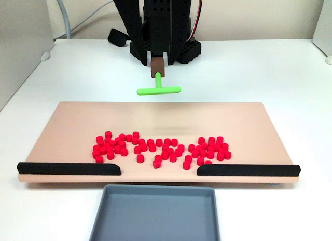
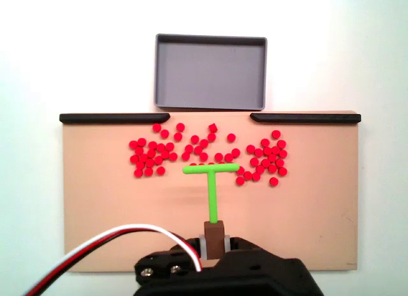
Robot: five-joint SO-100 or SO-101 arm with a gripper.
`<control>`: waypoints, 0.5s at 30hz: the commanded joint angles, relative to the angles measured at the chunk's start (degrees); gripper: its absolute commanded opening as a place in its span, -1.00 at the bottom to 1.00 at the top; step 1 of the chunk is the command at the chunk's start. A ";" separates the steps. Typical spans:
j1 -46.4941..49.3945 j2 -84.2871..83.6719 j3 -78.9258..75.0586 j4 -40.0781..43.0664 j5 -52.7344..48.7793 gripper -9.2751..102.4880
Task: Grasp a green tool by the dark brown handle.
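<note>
1. Gripper [image 1: 157, 68] closed tight on the handle [image 1: 157, 68], fingers pressing both sides.
2. Tool [image 1: 158, 89] hangs above the board [image 1: 78, 121], crossbar toward 6 o'clock in a fixed view.

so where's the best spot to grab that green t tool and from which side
Grip the dark brown handle, the blocky end of the green tool. Its flat sides suit two fingers better than the thin rod. Come from the arm's side, away from the crossbar and the red pieces. The gripper already appears closed on that block.
</note>
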 commanded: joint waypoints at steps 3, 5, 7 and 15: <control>0.70 0.88 -1.41 -0.18 -0.18 -0.84; 0.79 1.23 -1.49 -0.18 -0.35 -0.84; 0.79 1.58 -1.49 -0.18 -0.70 -0.84; 0.44 1.85 -1.32 -0.18 -0.44 -0.84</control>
